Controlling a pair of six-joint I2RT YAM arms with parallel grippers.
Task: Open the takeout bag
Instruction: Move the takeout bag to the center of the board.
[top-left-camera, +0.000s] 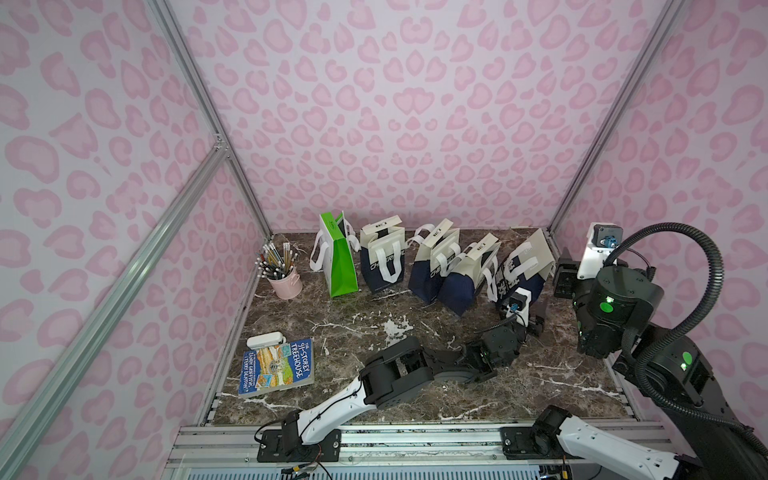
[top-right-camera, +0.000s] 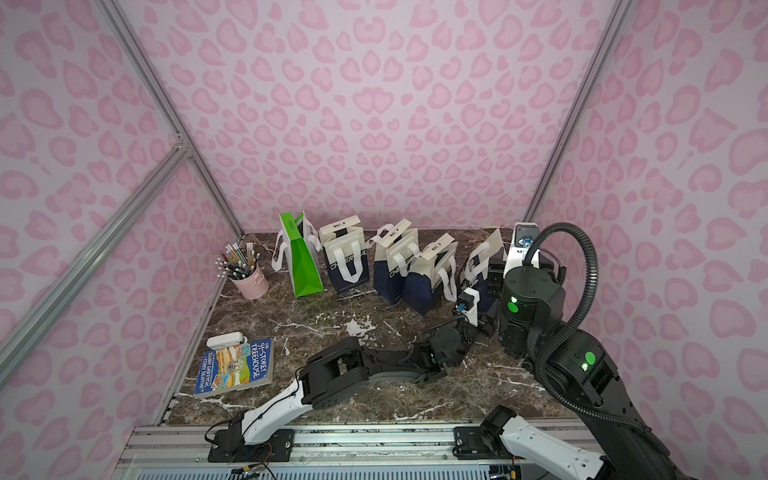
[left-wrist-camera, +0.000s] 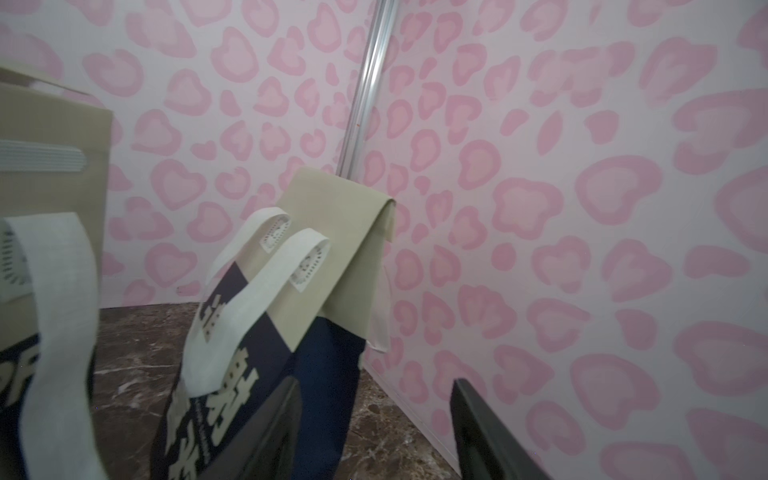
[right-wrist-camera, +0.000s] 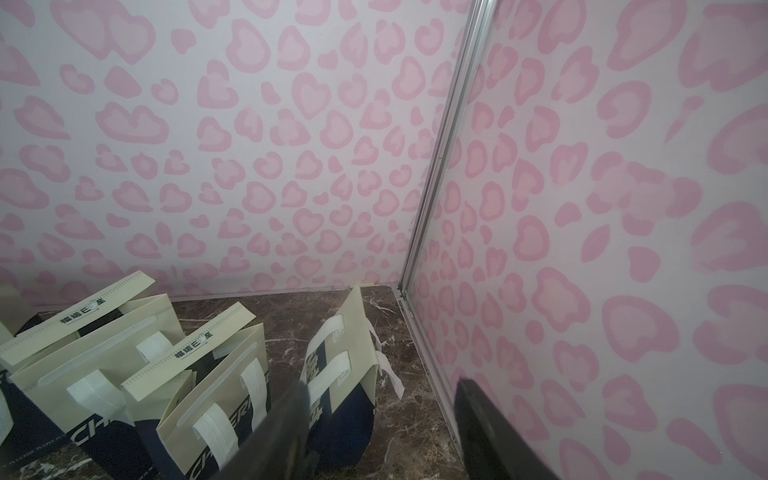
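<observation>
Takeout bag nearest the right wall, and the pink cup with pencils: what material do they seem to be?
Takeout bag: probably non-woven fabric with a matte finish. It creases softly, and its white handles are fixed with dotted pressed seams.
Pink cup: maybe painted metal, smooth with a slight sheen. Plastic or ceramic cannot be excluded.

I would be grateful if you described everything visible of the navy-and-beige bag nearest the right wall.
This takeout bag has a beige upper part and a navy lower part with pale lettering, seemingly non-woven fabric. White strap handles hang down front and back. Its beige flap is folded over the top, so it is shut. It stands on the marble table, last in the row, near the right wall.
</observation>
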